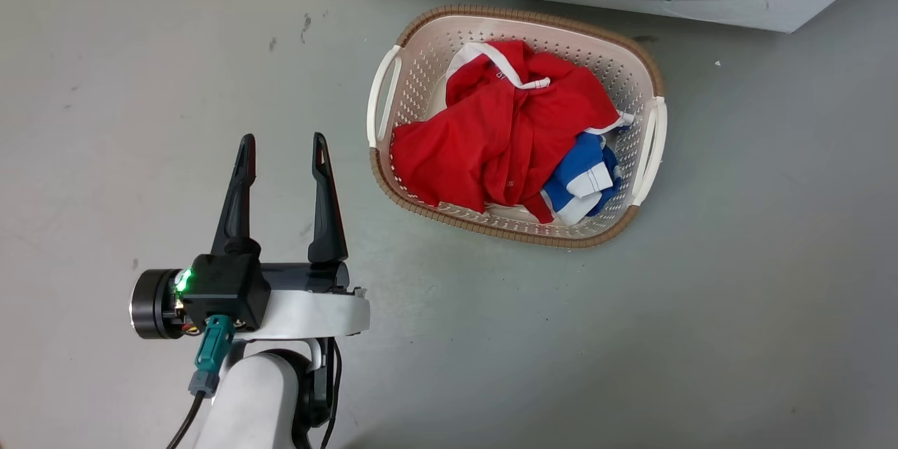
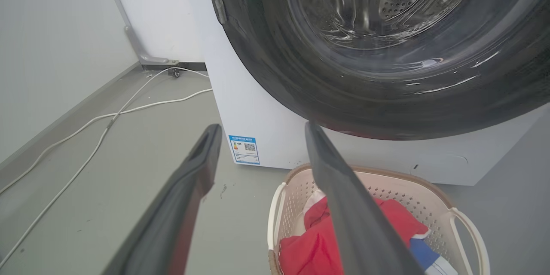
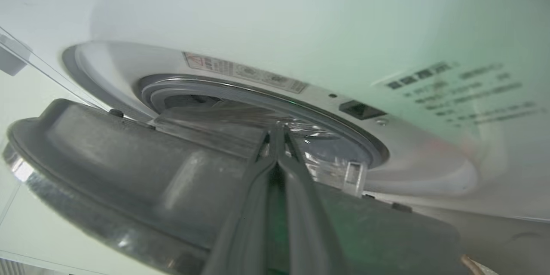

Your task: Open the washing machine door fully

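Left tool [image 1: 283, 139] hangs spread above the floor [image 1: 105, 49] beside the laundry basket [image 1: 419, 49]. Right tool [image 3: 278, 129], fingers pressed together, lies over the inner face of the washing machine door [image 3: 107, 159], which stands ajar from the washing machine [image 3: 300, 17].

At the lower left of the head view, the left gripper [image 1: 283, 144] has two long tapering black fingers [image 1: 237, 203] on a black block [image 1: 228, 291] with a green light [image 1: 184, 280]. A black-and-silver cylinder [image 1: 151, 303] caps its side; a teal connector [image 1: 212, 347] carries a black cable [image 1: 184, 424]; the forearm [image 1: 252, 400] is glossy white. The right gripper [image 3: 277, 131] is dark grey.
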`<state>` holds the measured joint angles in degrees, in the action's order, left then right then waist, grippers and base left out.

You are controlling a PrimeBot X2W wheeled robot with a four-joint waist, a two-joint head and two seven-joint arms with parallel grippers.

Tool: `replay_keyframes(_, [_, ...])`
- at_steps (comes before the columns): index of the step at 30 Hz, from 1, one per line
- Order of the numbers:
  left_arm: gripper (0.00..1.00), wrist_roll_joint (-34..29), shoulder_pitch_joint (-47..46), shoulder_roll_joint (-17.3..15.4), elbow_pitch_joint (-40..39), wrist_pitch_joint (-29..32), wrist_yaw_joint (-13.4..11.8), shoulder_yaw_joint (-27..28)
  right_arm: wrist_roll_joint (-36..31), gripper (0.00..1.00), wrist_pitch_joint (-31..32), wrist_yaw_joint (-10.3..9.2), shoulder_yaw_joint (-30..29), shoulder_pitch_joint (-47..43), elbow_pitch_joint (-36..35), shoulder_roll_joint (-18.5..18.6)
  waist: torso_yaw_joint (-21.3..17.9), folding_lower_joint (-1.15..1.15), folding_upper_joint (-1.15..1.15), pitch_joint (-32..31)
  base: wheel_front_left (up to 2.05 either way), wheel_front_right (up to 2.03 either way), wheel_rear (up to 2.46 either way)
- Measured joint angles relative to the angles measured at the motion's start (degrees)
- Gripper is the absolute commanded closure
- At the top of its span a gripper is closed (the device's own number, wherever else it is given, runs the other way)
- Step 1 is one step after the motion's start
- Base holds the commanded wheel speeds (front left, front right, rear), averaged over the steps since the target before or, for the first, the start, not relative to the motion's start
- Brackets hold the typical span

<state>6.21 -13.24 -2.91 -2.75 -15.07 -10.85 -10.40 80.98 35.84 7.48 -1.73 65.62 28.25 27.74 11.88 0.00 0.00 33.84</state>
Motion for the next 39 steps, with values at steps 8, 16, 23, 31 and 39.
replay_keyframes(8, [0.0, -0.43, 0.23, 0.0, 0.27, 0.0, 0.16, 0.94, 2.44, 1.0, 4.23, 0.0, 1.54, -8.5, -6.41, -1.63, -1.02, 0.0, 0.0, -1.86, 0.0, 0.0, 0.0])
replay_keyframes(16, [0.0, -1.02, 1.59, 0.0, 0.44, 0.0, 0.76, 2.33, 4.3, 1.0, 7.71, 0.0, 3.13, -16.94, -14.08, -2.31, -2.67, 0.0, 0.0, -4.06, 0.0, 0.0, 0.0])
replay_keyframes(23, [0.0, -1.51, 2.35, 0.0, 0.82, 0.0, 1.24, 2.87, 5.63, 1.0, 8.84, 0.0, 4.04, -23.45, -19.14, -3.61, -3.66, 0.0, 0.0, -5.89, 0.0, 0.0, 0.0])
replay_keyframes(31, [0.0, -1.94, 3.64, 0.0, 1.21, 0.0, 1.25, 3.2, 7.35, 1.0, 9.58, 0.0, 5.47, -31.5, -24.96, -5.94, -4.2, 0.0, 0.0, -8.44, 0.0, 0.0, 0.0])
replay_keyframes(39, [0.0, -2.07, 5.13, 0.0, 1.53, 0.0, 1.29, 3.64, 8.66, 1.0, 9.9, 0.0, 7.64, -39.53, -29.83, -8.42, -4.27, -0.01, 0.0, -11.22, 0.0, 0.0, 0.0])
